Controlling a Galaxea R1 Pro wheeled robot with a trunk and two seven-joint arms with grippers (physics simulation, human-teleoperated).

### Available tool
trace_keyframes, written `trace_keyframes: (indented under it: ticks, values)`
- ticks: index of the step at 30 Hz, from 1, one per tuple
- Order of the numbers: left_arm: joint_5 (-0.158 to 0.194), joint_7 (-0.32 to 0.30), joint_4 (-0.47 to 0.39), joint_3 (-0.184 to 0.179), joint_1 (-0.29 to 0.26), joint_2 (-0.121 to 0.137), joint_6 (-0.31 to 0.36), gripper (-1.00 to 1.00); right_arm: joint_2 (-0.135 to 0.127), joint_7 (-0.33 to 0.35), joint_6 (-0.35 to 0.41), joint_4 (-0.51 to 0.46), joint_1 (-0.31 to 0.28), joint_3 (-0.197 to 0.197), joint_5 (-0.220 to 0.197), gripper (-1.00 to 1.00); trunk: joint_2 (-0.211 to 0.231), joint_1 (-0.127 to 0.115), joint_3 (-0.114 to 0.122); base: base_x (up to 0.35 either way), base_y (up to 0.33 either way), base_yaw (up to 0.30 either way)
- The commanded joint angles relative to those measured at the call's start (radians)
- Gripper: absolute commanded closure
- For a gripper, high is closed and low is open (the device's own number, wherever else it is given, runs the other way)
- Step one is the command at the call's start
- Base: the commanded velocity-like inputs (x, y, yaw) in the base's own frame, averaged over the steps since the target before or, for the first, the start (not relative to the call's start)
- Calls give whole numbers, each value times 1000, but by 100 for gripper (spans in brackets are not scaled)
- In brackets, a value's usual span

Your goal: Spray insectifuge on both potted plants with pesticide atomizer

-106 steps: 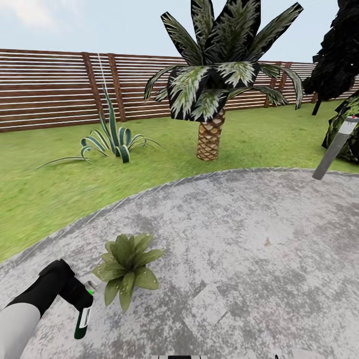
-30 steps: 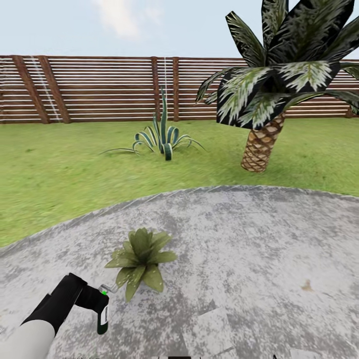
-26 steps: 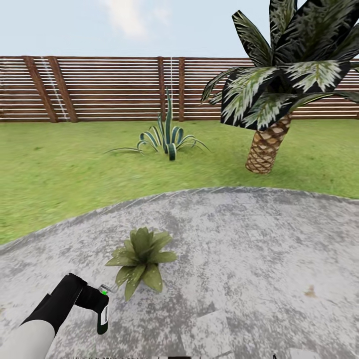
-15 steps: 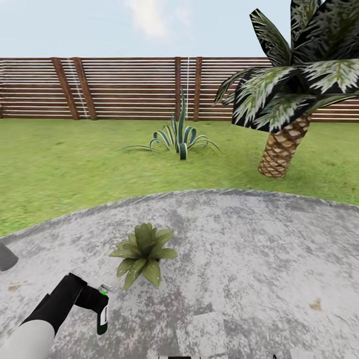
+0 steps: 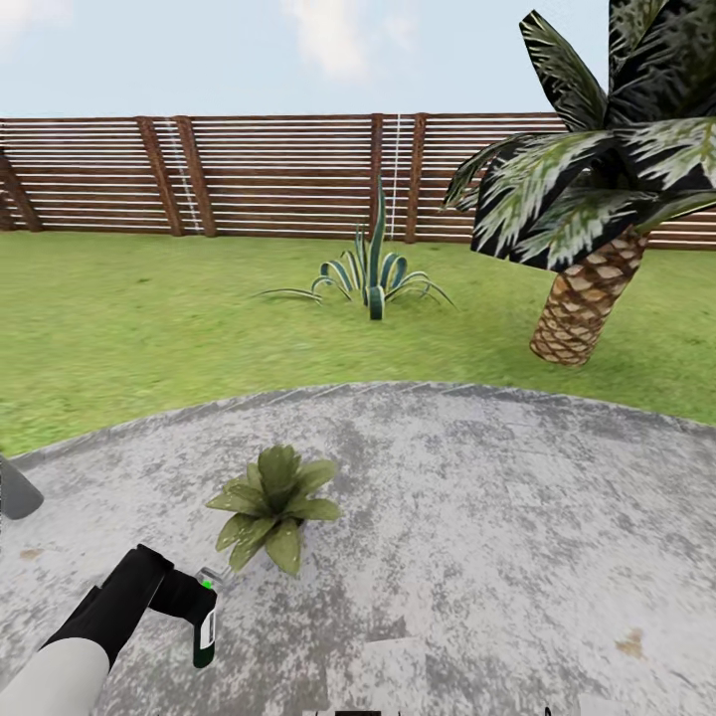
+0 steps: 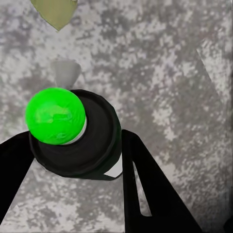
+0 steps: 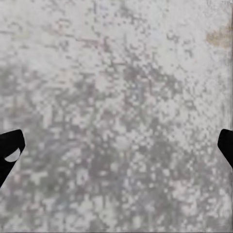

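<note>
My left gripper is shut on the pesticide atomizer, a dark bottle with a pale label hanging low over the paved patio. In the left wrist view the atomizer sits between the black fingers, topped by a green cap, its pale nozzle aimed at a leaf tip. A potted plant, a low rosette of green leaves, stands just beyond and right of the atomizer. In the right wrist view my right gripper is open above bare paving.
Green lawn surrounds the patio up to a brown slat fence. A striped agave grows at mid-lawn and a palm tree stands at the right. A grey bollard pokes in at the left edge.
The whole view has swung left: agave, palm and potted plant shifted right in the picture and a grey bollard entered at the left. The left arm with the atomizer holds its place.
</note>
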Motion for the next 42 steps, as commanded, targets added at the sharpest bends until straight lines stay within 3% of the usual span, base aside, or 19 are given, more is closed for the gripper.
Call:
trace_keyframes:
  ticks: [1, 16, 27, 42]
  values:
    - [-7, -9, -1, 4, -1, -1, 6, 100, 0, -2, -3, 1, 0, -6, 10, -100, 0, 0, -1, 152, -274, 235]
    - [-12, -8, 0, -1, -1, -4, 6, 100, 1, -2, -3, 1, -1, -6, 10, -100, 0, 0, -11, 148, -274, 222]
    - [-16, -6, 9, -1, -1, -2, 7, 100, 1, -2, -3, 1, -1, -6, 10, -100, 0, 0, -25, 11, -288, 173]
    - [-16, -8, 15, -3, 1, 1, 10, 100, 0, 0, -3, 2, -1, -6, 11, -100, 0, 0, -40, 78, -70, 143]
